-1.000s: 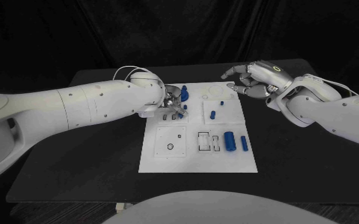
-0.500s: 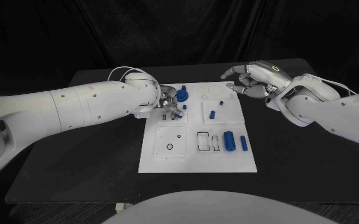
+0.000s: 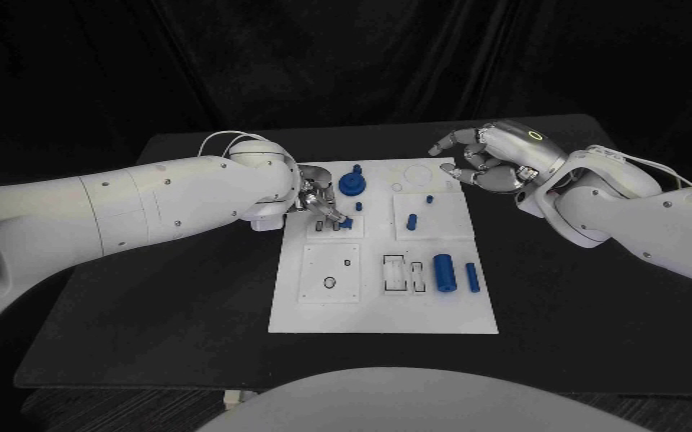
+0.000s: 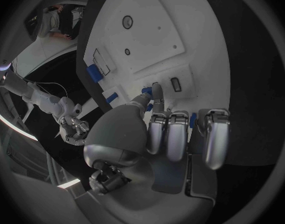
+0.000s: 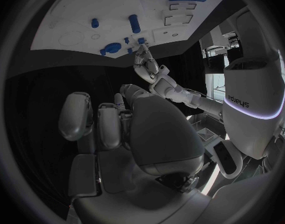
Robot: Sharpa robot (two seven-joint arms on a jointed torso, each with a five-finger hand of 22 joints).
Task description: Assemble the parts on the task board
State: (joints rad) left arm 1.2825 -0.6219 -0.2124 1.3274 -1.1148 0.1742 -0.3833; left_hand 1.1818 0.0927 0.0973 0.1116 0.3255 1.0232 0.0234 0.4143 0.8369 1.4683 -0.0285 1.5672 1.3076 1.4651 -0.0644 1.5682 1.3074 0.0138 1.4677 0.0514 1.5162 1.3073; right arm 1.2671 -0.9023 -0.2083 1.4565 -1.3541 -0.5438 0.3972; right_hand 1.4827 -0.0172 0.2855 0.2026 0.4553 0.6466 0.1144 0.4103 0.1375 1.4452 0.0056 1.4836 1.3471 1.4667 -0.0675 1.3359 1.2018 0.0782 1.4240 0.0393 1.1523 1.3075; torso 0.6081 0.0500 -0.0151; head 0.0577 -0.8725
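The white task board (image 3: 382, 302) lies mid-table. My left hand (image 3: 323, 204) is over its far left corner, and thumb and a finger pinch a small blue part (image 3: 346, 220), whose tip shows beside the thumb in the left wrist view (image 4: 145, 90). A round blue part (image 3: 353, 184) stands just beyond the hand. A blue peg (image 3: 410, 220) stands mid-board; a thick blue cylinder (image 3: 444, 272) and a slim one (image 3: 470, 276) lie at the near right. My right hand (image 3: 488, 159) hovers off the far right corner, fingers curled on nothing. The right wrist view shows the board (image 5: 74, 15) and the left hand (image 5: 145, 62).
Rectangular slots (image 3: 394, 272) and a small round hole (image 3: 329, 282) mark the board's near half. Bare black table (image 3: 159, 302) surrounds the board on all sides, and a dark curtain hangs behind.
My left arm has pulled back a little to the left, its hand staying at the board's far left corner. The right hand has hardly moved.
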